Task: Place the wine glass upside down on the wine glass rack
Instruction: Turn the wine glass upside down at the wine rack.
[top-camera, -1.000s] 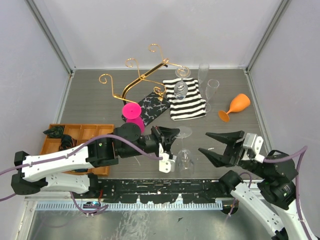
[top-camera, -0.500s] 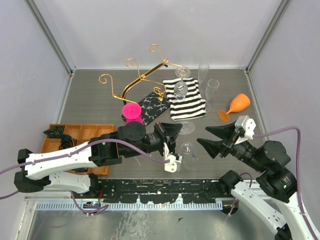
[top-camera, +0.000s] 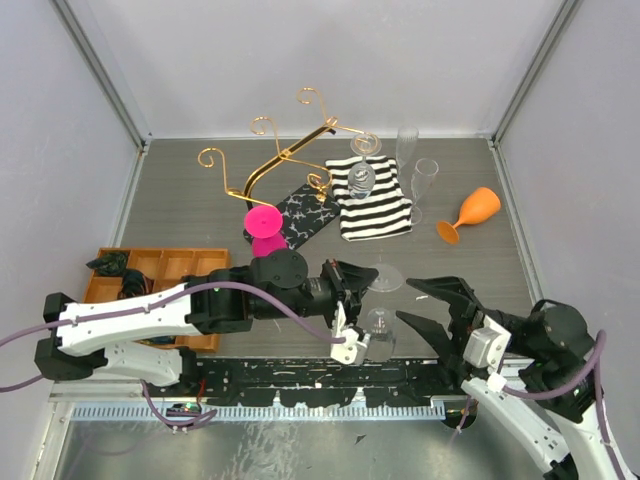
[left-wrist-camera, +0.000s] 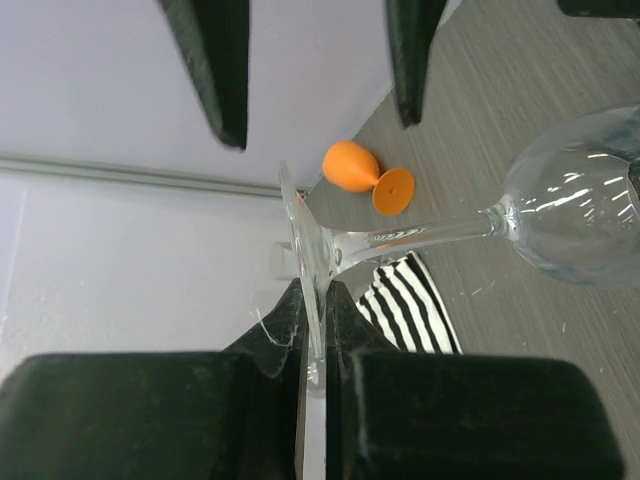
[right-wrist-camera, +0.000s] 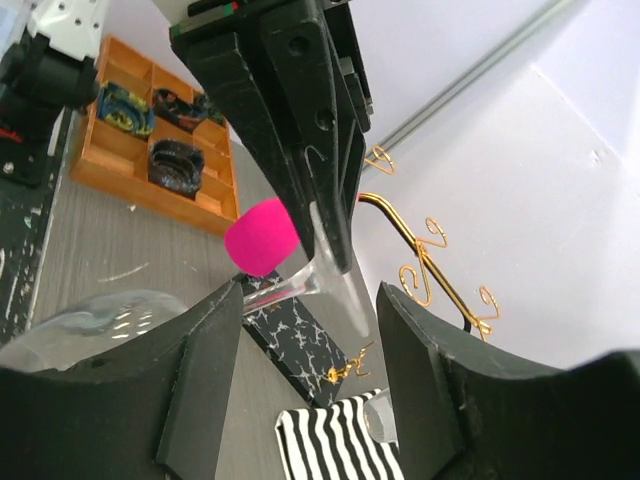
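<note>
A clear wine glass (top-camera: 378, 320) is held tilted high over the table front. My left gripper (top-camera: 352, 283) is shut on the rim of its foot (left-wrist-camera: 312, 270), with the stem (left-wrist-camera: 420, 235) and bowl (left-wrist-camera: 580, 200) reaching away. My right gripper (top-camera: 405, 300) is open just right of the glass. In the right wrist view its fingertips (right-wrist-camera: 232, 300) point at the stem and foot (right-wrist-camera: 335, 270) without touching. The wine glass rack (top-camera: 280, 160), gold wire on a black marbled base (top-camera: 305, 213), stands at the back, also in the right wrist view (right-wrist-camera: 430, 260).
A pink glass (top-camera: 262, 225) hangs upside down from the rack. A striped cloth (top-camera: 375, 200) lies below another clear glass (top-camera: 362, 180) hanging from the rack. Two flutes (top-camera: 424, 185) stand beside it and an orange glass (top-camera: 470, 215) lies right. A wooden tray (top-camera: 150, 275) sits left.
My left gripper carried the glass right and toward the front, tilting it. My right gripper dropped and turned so that its open fingers now point at the glass from the right.
</note>
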